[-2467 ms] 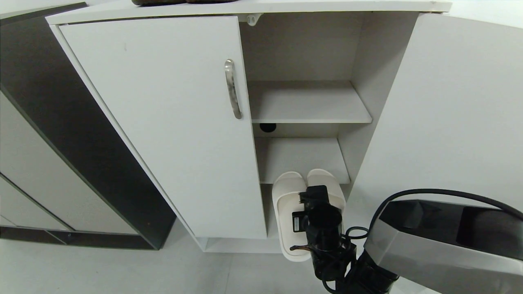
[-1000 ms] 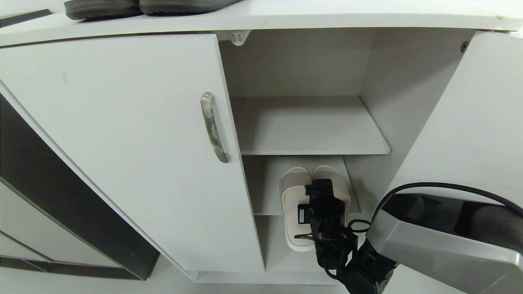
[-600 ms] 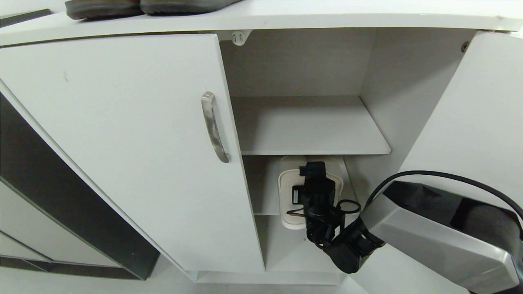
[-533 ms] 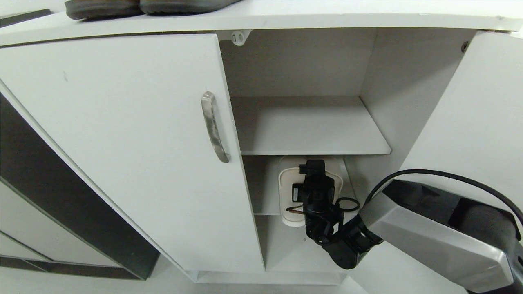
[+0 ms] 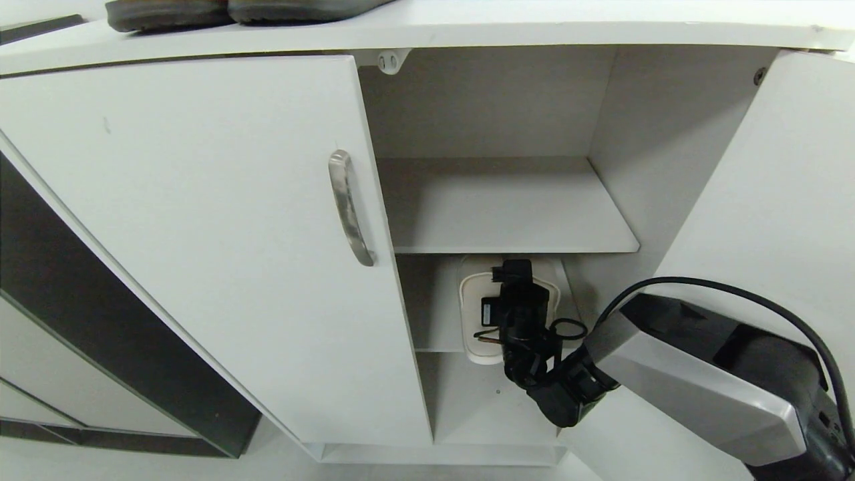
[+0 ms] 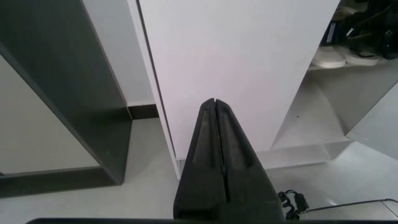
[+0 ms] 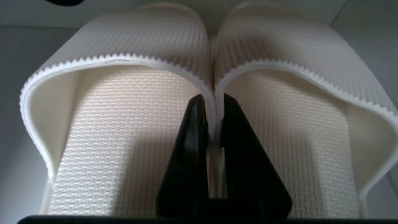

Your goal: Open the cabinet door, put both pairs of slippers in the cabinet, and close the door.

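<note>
Right wrist view shows right gripper [image 7: 215, 104] grasping white slippers [image 7: 124, 106] by inner edges inside the cabinet [image 5: 628, 133].

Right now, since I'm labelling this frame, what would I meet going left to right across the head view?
Dark grey side panel of the neighbouring unit → closed white cabinet door → curved silver metal handle → pair of cream ribbed slippers pinched in the right end effector → open white cabinet door.
</note>
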